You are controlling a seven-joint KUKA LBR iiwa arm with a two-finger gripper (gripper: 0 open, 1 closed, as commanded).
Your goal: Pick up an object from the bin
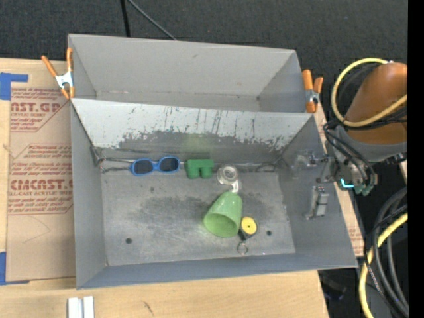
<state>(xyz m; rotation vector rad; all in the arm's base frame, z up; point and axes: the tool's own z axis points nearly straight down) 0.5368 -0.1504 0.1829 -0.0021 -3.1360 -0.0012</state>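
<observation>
**Gripper at the bin's edge, nothing picked yet**

The gripper (319, 192) hangs over the sloping wall of the bin (185, 71) at 3 o'clock, with nothing beneath it. Whether its jaws are apart or together cannot be told. The step in hand looks like the approach.

The nearest things lie toward its 8 o'clock: one green cup (224, 215) on its side, and one yellow disc (248, 226) just beside the rim. The next move calls for travelling inward, then descending over one of them.

Along the back, from 10 to 12 o'clock, are one pair of blue sunglasses (156, 166), one green block (198, 168) and one clear cap (228, 175).
</observation>
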